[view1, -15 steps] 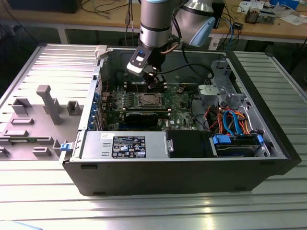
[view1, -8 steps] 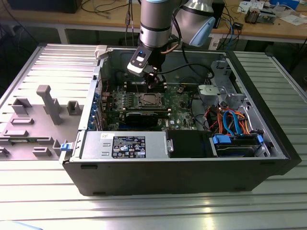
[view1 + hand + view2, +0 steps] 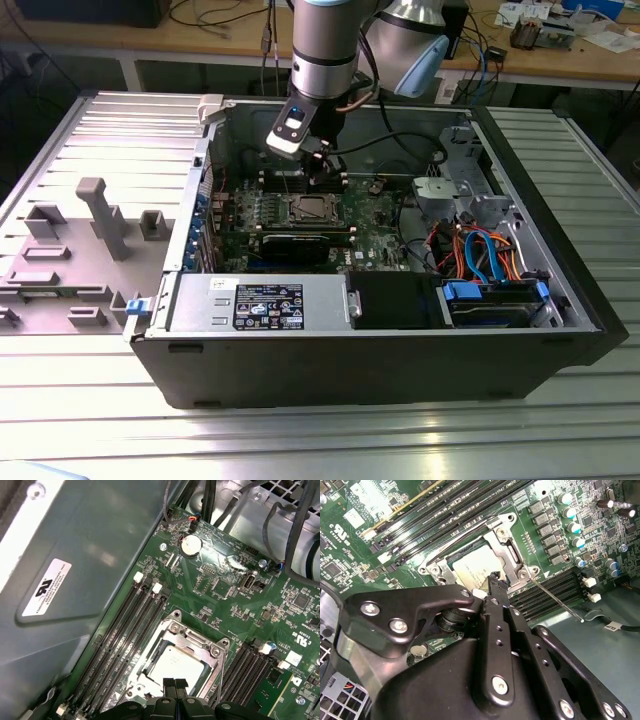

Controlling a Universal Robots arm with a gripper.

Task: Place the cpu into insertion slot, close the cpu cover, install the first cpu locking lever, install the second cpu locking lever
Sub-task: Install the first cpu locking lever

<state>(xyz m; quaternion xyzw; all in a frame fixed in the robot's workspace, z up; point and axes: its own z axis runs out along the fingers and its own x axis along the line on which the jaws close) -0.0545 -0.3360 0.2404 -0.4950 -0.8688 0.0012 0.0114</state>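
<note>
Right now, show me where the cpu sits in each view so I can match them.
Exterior view: cpu mid-board inside the case, just below the gripper.
Second wrist view: cpu just beyond the gripper's tip.
First wrist view: cpu just beyond the gripper, between memory slots.
Shared landmark: the silver cpu cover framing it.

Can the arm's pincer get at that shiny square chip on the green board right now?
Probably yes: the pincer hangs close over the silvery-grey square chip, nothing between them, though the silvery metal frame plate lies over its edges.
</note>
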